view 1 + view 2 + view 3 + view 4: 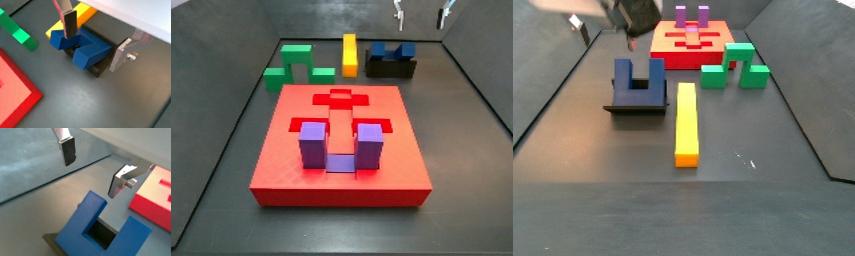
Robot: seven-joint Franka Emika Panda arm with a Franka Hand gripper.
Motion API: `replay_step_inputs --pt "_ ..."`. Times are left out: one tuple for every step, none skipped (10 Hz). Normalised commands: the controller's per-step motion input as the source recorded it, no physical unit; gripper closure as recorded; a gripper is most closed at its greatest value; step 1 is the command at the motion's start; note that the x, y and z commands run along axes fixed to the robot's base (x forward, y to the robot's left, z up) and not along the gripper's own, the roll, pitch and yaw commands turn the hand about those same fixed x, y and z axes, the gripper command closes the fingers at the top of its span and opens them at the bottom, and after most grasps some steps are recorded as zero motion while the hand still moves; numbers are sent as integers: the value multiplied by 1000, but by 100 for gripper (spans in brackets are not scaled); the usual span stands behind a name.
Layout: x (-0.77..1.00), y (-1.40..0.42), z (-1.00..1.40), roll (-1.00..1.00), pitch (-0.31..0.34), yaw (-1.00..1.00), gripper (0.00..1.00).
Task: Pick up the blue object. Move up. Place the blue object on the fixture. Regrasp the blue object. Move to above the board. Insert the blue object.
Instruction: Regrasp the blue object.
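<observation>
The blue object is a dark blue U-shaped block resting on the black fixture, prongs pointing up in both side views. The fixture stands on the dark floor beyond the red board. My gripper is open and hangs above the blue object without touching it. Its fingers hold nothing between them. In the side views the gripper sits high at the frame edge.
A lilac-purple U-shaped block stands in a slot of the board. A long yellow bar lies beside the fixture. A green piece sits further along. Dark walls enclose the floor.
</observation>
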Motion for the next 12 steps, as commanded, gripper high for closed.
replay_step_inputs --pt "-117 -74 103 1000 -380 160 0" --pt "-160 -37 77 1000 -231 174 0" --pt "-177 -29 80 1000 -89 186 0" --pt "-80 -40 120 1000 -3 214 0" --pt "0 -51 151 1000 0 286 0" --pt "23 -114 91 1000 14 294 0" --pt "66 -274 -23 1000 0 237 0" --pt "114 -371 -117 1000 0 180 0" --pt "83 -406 -151 1000 3 134 0" --pt "6 -406 -177 1000 63 80 0" --pt "0 -366 -209 989 117 69 0" --pt "0 -346 -191 900 163 63 0"
